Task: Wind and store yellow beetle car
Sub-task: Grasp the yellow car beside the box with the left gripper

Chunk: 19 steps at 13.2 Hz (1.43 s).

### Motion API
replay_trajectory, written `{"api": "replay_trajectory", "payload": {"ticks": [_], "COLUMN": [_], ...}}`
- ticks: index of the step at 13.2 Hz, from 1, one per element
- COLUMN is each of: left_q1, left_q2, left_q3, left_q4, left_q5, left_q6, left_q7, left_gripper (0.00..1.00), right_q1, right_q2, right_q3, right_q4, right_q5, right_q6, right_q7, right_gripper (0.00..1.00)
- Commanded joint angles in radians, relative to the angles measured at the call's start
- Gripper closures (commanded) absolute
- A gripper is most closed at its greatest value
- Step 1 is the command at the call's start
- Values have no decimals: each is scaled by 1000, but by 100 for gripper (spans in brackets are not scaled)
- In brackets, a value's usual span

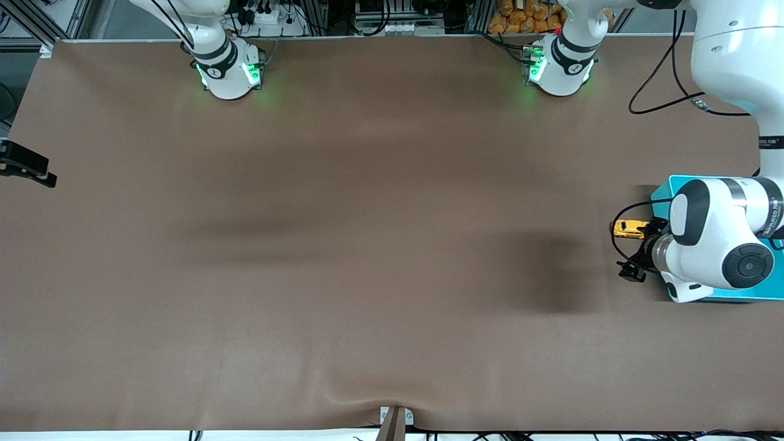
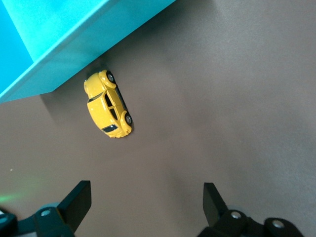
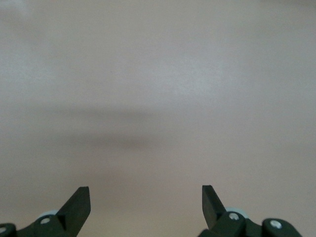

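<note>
1. We find the right claw (image 3: 145, 210) at the right arm's end of the tabletop (image 1: 343, 245), over bare surface. Its fingers stand spread and carry nothing; this arm waits.
2. We note the yellow beetle car (image 1: 628, 228) on the tabletop at the left arm's end, on its wheels, with one end just beside the outer wall of the teal bin (image 1: 664, 195). Whether it touches the wall we cannot tell.
3. We record the left claw (image 2: 147, 207) hovering above the tabletop near the car, fingers spread wide, pinching nothing.
4. We judge the car to be light, rigid and smooth, with a rounded, glossy roof that would likely slide out of a pinch from above.
5. We advise taking hold across the flat flanks, at the doors between the wheels, so the wheels remain free for winding.
6. We consider the adjacent bin wall a hazard: a finger lowered at that end could strike it or nudge the car.
</note>
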State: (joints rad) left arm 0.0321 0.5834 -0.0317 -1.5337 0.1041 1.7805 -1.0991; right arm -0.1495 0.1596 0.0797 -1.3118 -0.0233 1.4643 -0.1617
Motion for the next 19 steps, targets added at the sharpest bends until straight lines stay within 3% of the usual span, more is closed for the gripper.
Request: {"api": "replay_trajectory", "payload": {"ticks": [1, 6, 9, 14, 15, 18, 19], "left_q1": [14, 129, 179, 232, 247, 255, 258], "left_q2": [-80, -318, -326, -306, -294, -251, -240], "left_q3": [-1, 1, 3, 1, 1, 1, 1], "left_q4": [-161, -511, -552, -666, -680, -713, -715], "left_q5": [9, 13, 23, 25, 25, 25, 25], "left_q6": [104, 304, 355, 554, 591, 701, 721], "left_q7": [-39, -65, -158, -200, -200, -193, -190], "left_gripper": [0, 0, 0, 0, 0, 0, 0], "right_q1": [16, 22, 30, 86, 118, 286, 291], "right_q2": [-25, -26, -29, -74, -80, -80, -80], "right_q3": [-11, -9, -8, -23, -46, -216, -222], "right_q4": [-27, -27, -30, -56, -67, -67, -66], "right_q5": [16, 17, 17, 9, 6, 2, 2], "right_q6": [1, 7, -2, -15, -16, -7, -5], "right_q7": [21, 22, 37, 68, 68, 68, 68], "right_gripper": [0, 0, 0, 0, 0, 0, 0]}}
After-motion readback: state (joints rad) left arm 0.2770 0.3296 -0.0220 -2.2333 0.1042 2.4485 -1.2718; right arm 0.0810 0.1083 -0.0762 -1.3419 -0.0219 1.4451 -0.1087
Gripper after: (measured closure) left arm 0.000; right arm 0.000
